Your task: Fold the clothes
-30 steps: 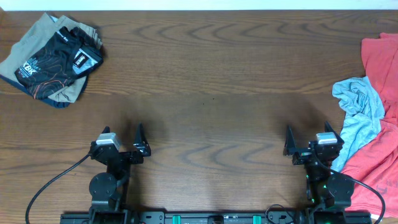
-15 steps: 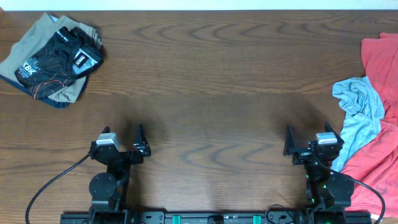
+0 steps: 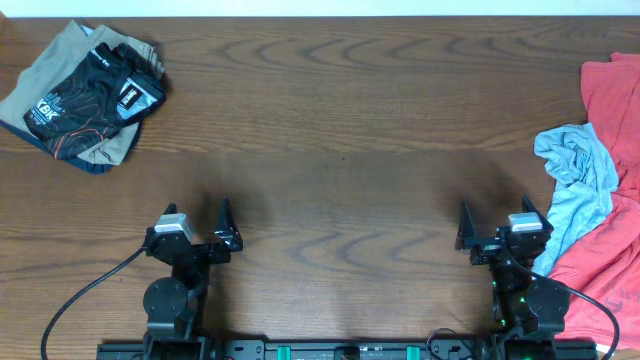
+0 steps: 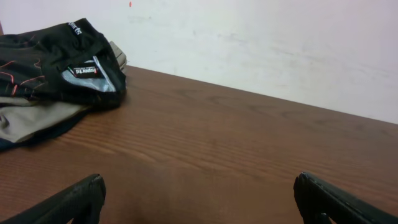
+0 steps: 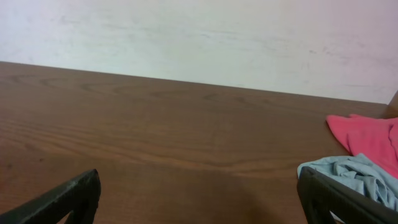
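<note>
Change: none; left gripper (image 3: 197, 228), right gripper (image 3: 494, 228) stay wide apart
Left wrist: black garment (image 4: 50, 62) ahead-left
Right wrist: blue-grey garment (image 5: 348, 171) ahead-right

bare table (image 3: 340, 150) between far-left folded pile (image 3: 85, 95) and right-edge clothes (image 3: 592, 190)

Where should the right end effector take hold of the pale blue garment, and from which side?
Probably the bunched folds at its far end, from above on the table's bare side. The pale blue garment lies crumpled, partly over the red T-shirt; those raised folds let the open right end effector pinch without catching red cloth.
</note>
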